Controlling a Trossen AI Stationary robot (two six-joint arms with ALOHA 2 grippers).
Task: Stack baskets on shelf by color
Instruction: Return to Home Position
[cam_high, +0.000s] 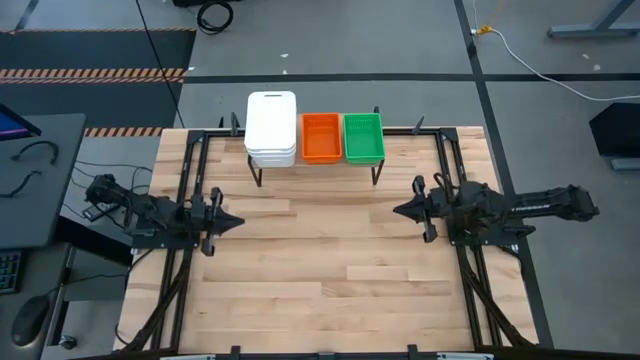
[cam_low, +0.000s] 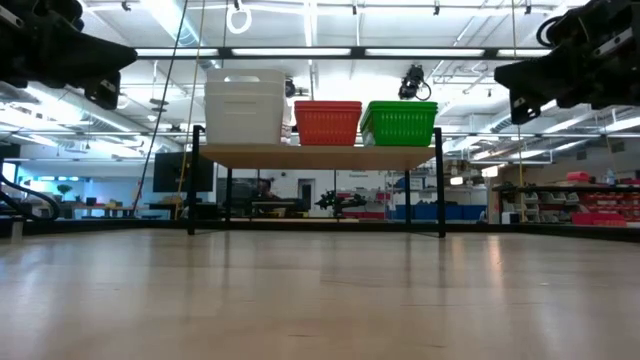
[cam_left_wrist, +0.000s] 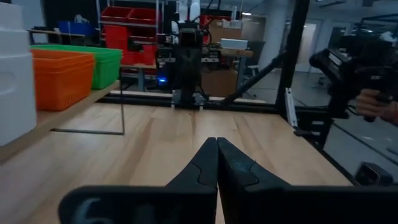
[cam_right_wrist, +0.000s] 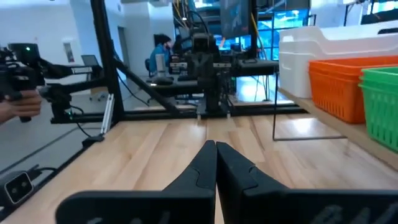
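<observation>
Three stacks stand side by side on the shelf (cam_high: 315, 160) at the table's far edge: white baskets (cam_high: 271, 128) on the left, orange baskets (cam_high: 321, 137) in the middle, green baskets (cam_high: 363, 137) on the right. The low view shows the white baskets (cam_low: 244, 106), orange baskets (cam_low: 327, 123) and green baskets (cam_low: 400, 122) resting by their bottoms on the plank. My left gripper (cam_high: 238, 218) hovers shut over the table's left side. My right gripper (cam_high: 397, 210) hovers shut over the right side. Both point toward the table's middle and hold nothing.
Black metal frame rails (cam_high: 190, 190) run along the table's left, right and far sides. The shelf's thin black legs (cam_low: 441, 190) stand on the tabletop. A person's hand holding a device (cam_left_wrist: 376, 102) shows beyond the table in the left wrist view.
</observation>
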